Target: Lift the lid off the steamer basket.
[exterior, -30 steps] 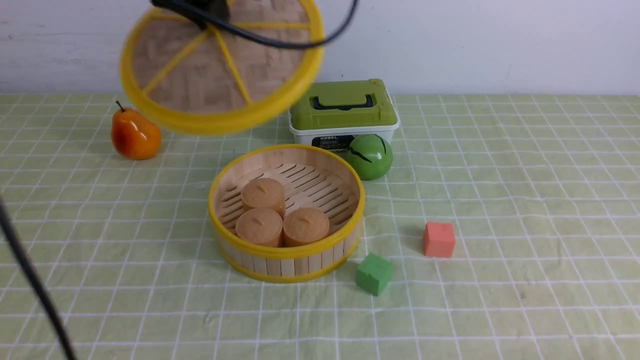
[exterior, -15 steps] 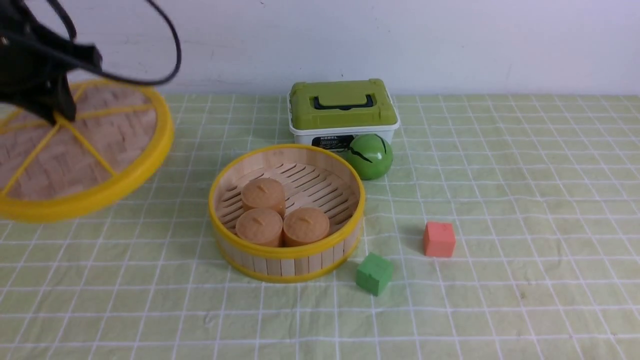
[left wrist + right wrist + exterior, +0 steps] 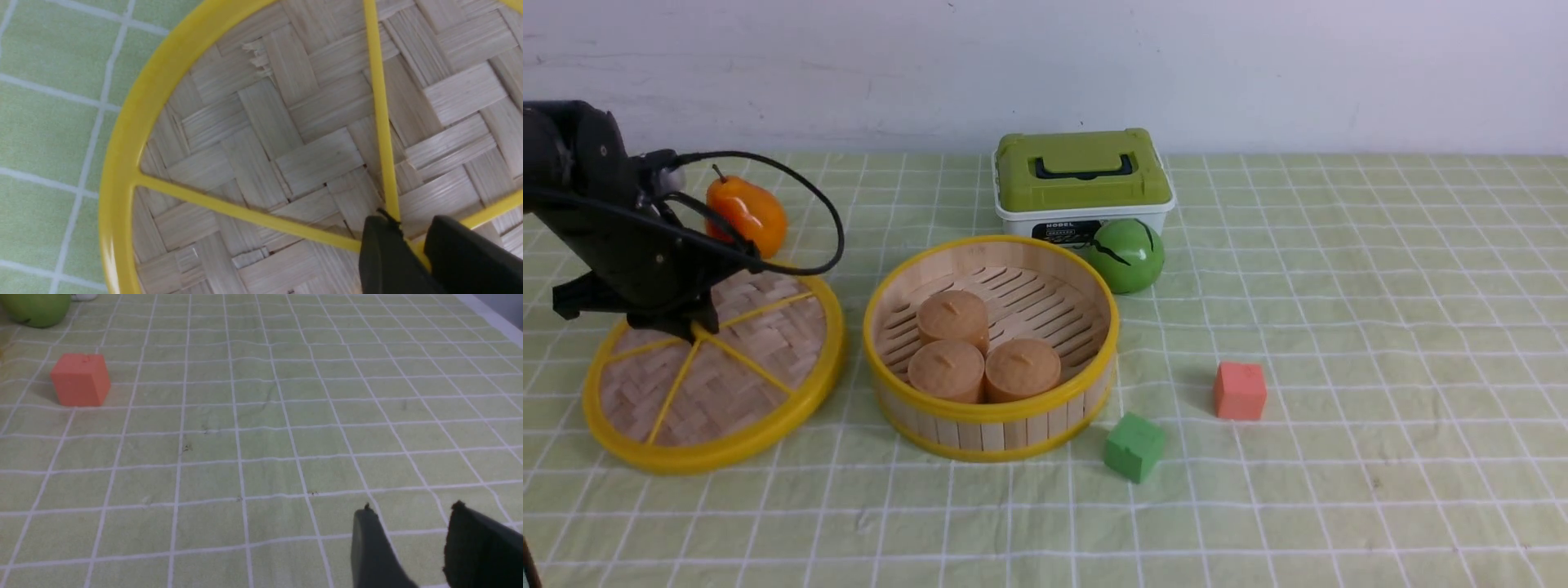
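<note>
Lid (image 3: pixel 727 384) off basket (image 3: pixel 992 408), flat near desk's (image 3: pixel 1339 327) left edge.
Left gripper (image 3: pixel 408 222) astride hub (image 3: pixel 416 249), grip unclear; right gripper (image 3: pixel 412 506) spread, empty.

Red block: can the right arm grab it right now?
Probably yes. The right gripper is open and holds nothing, and only bare cloth lies between it and the red block.
</note>
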Controlling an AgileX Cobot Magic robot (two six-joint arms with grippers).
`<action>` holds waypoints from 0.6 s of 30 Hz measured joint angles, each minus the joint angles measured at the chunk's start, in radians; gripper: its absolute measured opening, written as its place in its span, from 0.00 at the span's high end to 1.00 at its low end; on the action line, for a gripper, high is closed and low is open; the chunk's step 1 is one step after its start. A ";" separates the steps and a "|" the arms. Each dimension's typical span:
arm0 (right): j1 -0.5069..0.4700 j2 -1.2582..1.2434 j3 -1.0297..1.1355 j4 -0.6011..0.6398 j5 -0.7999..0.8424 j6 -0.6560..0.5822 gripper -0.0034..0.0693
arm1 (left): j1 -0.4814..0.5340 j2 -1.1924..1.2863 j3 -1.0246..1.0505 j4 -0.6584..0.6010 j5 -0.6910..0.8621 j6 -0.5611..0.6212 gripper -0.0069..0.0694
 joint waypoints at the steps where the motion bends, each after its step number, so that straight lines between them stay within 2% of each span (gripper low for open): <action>1: 0.000 0.000 0.000 0.000 0.000 0.000 0.62 | 0.000 0.001 0.000 0.000 0.000 0.000 0.71; 3: 0.000 0.000 0.000 0.000 0.000 0.000 0.62 | 0.000 0.001 0.000 -0.010 0.001 -0.003 0.60; 4: 0.000 0.000 0.000 0.000 0.000 0.000 0.62 | 0.000 0.001 0.000 -0.012 0.001 -0.003 0.60; 5: 0.000 0.000 0.000 0.000 0.000 0.000 0.62 | 0.000 -0.004 0.000 -0.016 0.002 -0.003 0.54; 7: 0.000 0.000 0.000 0.000 0.000 0.000 0.62 | 0.000 -0.030 0.000 -0.018 0.020 -0.003 0.51; 9: 0.000 0.000 0.000 0.000 0.000 0.000 0.62 | 0.000 -0.052 0.000 -0.019 0.029 -0.003 0.52; 12: 0.000 0.000 0.000 0.000 0.000 0.000 0.62 | 0.000 -0.208 0.000 -0.034 0.034 0.022 0.69; 13: 0.000 0.000 0.000 0.000 0.000 0.000 0.62 | 0.000 -0.219 0.000 -0.034 0.034 0.026 0.71; 14: 0.000 0.000 0.000 0.000 0.000 0.000 0.62 | 0.000 -0.309 0.000 -0.039 0.030 0.052 0.80; 16: 0.000 0.000 0.000 0.000 0.000 0.000 0.62 | 0.000 -0.425 0.000 -0.041 0.020 0.080 0.91; 17: 0.000 0.000 0.000 0.000 0.000 0.000 0.62 | 0.000 -0.425 0.000 -0.041 0.018 0.080 0.91; 18: 0.000 0.000 0.000 0.000 0.000 0.000 0.62 | 0.000 -0.526 0.000 -0.046 0.014 0.105 0.93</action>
